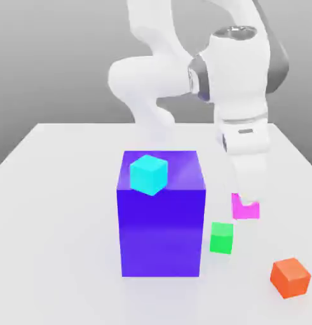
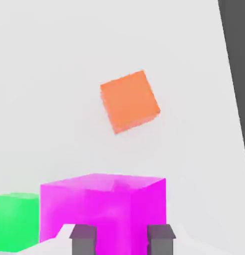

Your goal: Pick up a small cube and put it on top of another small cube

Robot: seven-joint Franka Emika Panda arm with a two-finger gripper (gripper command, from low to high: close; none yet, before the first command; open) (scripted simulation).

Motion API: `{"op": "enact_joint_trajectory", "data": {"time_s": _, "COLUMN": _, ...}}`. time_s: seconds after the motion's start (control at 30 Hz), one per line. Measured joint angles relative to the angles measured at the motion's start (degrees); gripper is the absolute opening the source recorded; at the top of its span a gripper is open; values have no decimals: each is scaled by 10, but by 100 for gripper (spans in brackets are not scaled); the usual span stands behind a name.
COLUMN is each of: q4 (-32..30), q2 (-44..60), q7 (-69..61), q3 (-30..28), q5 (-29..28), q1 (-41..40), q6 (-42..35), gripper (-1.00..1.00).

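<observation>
Your hand is down on the magenta cube, fingers straddling it (whether they grip yet, I cannot tell). It sits on the counter, unlifted; the green cube waits just beside.

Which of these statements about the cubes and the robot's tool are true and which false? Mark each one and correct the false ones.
1. The cyan cube sits on top of the big blue-violet cube. True.
2. The tool is down at the magenta cube. True.
3. The green cube is stacked on the orange cube. False: both rest on the table, apart.
4. The magenta cube lies on the blue-violet cube. False: it is on the table beside it.
</observation>
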Motion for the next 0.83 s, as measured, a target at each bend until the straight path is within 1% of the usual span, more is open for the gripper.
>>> {"op": "enact_joint_trajectory", "data": {"time_s": 0.07, "q4": -35, "q2": 5, "q7": -7, "q3": 17, "q5": -31, "q1": -4, "q6": 12, "gripper": -100}}
{"op": "enact_joint_trajectory", "data": {"time_s": 0.1, "q4": -42, "q2": 17, "q7": -8, "q3": 20, "q5": -38, "q1": -4, "q6": 26, "gripper": -100}}
{"op": "enact_joint_trajectory", "data": {"time_s": 0.27, "q4": -45, "q2": 111, "q7": 0, "q3": 27, "q5": -58, "q1": -12, "q6": 117, "gripper": -100}}
{"op": "enact_joint_trajectory", "data": {"time_s": 0.33, "q4": -43, "q2": 152, "q7": 15, "q3": 25, "q5": -81, "q1": -18, "q6": 156, "gripper": -100}}
{"op": "enact_joint_trajectory", "data": {"time_s": 0.37, "q4": -43, "q2": 166, "q7": 22, "q3": 24, "q5": -90, "q1": -17, "q6": 168, "gripper": 100}}
{"op": "enact_joint_trajectory", "data": {"time_s": 0.53, "q4": -43, "q2": 166, "q7": 22, "q3": 24, "q5": -90, "q1": 12, "q6": 168, "gripper": 100}}
{"op": "enact_joint_trajectory", "data": {"time_s": 0.6, "q4": -43, "q2": 165, "q7": 21, "q3": 6, "q5": -89, "q1": 32, "q6": 169, "gripper": 100}}
{"op": "enact_joint_trajectory", "data": {"time_s": 0.7, "q4": -45, "q2": 116, "q7": 9, "q3": -9, "q5": -72, "q1": 23, "q6": 122, "gripper": 100}}
{"op": "enact_joint_trajectory", "data": {"time_s": 0.83, "q4": -49, "q2": 36, "q7": 6, "q3": -12, "q5": -67, "q1": 24, "q6": 46, "gripper": 100}}
